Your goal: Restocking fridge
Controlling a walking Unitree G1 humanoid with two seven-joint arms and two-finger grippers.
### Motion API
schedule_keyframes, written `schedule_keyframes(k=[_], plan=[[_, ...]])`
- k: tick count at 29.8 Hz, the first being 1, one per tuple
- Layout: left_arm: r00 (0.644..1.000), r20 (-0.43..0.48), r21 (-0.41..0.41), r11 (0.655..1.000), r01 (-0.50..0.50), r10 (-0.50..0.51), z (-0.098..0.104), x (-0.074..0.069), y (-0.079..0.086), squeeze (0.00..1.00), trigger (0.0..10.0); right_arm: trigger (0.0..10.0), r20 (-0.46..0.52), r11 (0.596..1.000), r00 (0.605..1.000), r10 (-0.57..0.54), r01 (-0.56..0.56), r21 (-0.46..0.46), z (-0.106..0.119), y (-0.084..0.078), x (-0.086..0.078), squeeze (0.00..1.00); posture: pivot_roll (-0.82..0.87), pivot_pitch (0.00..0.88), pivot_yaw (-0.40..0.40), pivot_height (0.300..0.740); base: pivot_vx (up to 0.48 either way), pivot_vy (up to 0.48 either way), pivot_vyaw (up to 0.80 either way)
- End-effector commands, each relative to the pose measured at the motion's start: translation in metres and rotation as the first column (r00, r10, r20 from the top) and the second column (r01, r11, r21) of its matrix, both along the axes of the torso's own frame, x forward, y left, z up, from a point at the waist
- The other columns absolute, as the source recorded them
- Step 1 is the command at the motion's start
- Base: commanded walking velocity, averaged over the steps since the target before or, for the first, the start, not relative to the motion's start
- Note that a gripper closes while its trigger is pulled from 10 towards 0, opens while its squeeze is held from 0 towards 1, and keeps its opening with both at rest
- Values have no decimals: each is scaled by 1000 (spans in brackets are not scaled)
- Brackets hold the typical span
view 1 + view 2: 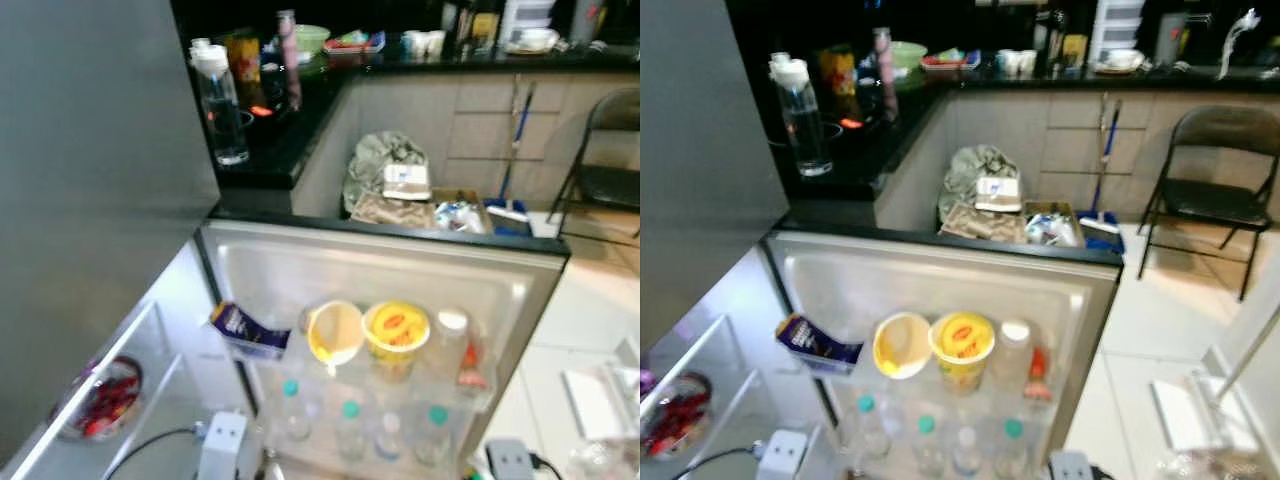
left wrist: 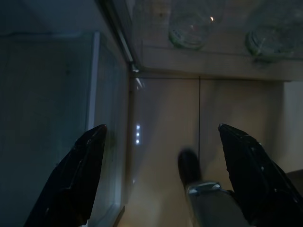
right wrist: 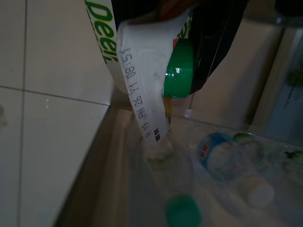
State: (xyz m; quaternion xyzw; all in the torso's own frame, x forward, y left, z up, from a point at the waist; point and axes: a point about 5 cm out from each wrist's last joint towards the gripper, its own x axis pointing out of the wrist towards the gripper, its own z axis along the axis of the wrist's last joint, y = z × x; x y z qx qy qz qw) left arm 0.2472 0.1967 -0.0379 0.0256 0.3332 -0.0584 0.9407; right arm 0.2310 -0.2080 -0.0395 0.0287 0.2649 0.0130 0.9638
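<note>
Nearest the head camera, the open fridge door (image 1: 520,290) carries two racks — below, clear bottles with teal caps (image 1: 350,425); above, a blue carton (image 1: 245,330), a pale tub (image 1: 335,332), a yellow-lidded tub (image 1: 396,335), a white-capped jar (image 1: 452,335) and a small red bottle (image 1: 470,370). A bowl of red fruit (image 1: 98,398) sits on a fridge shelf to the left. Beyond the door, a black counter (image 1: 270,150) bears a tall clear bottle (image 1: 220,105). The left gripper (image 2: 165,175) hangs wide open and empty over the tiled floor (image 2: 161,123) beside the fridge. The right gripper (image 3: 189,61) is closed on a green-capped juice carton printed white and green, poised above the bottle rack. The held carton is probably coated paperboard — light, smooth, likely to dent or slip under pressure; hold it gently by its flat sides.
</note>
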Motion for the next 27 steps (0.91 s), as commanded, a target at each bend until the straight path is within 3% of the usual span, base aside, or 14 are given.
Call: schedule_keyframes(k=[1, 14, 23, 27], plan=[[999, -32, 17, 1000, 3, -3, -4, -5, 6, 0, 10000, 10000, -12, 1000, 1000, -15, 15, 16, -4, 3, -5, 0, -112, 106, 49, 740, 0, 0, 0], [998, -34, 29, 998, 60, -59, 1, 2, 2, 0, 10000, 10000, -11, 999, 999, -45, 45, 29, -5, 3, -7, 0, -111, 110, 65, 740, 0, 0, 0], [997, -15, 1, 997, 71, -71, 4, 7, -2, 0, 10000, 10000, 115, 996, 993, 26, -35, 79, 16, 20, 21, 0, -112, 109, 73, 740, 0, 0, 0], [998, -17, -4, 998, 67, -67, 4, 6, -2, 0, 10000, 10000, 136, 995, 990, 36, -48, 86, 20, 23, 26, 0, -113, 101, 72, 740, 0, 0, 0]])
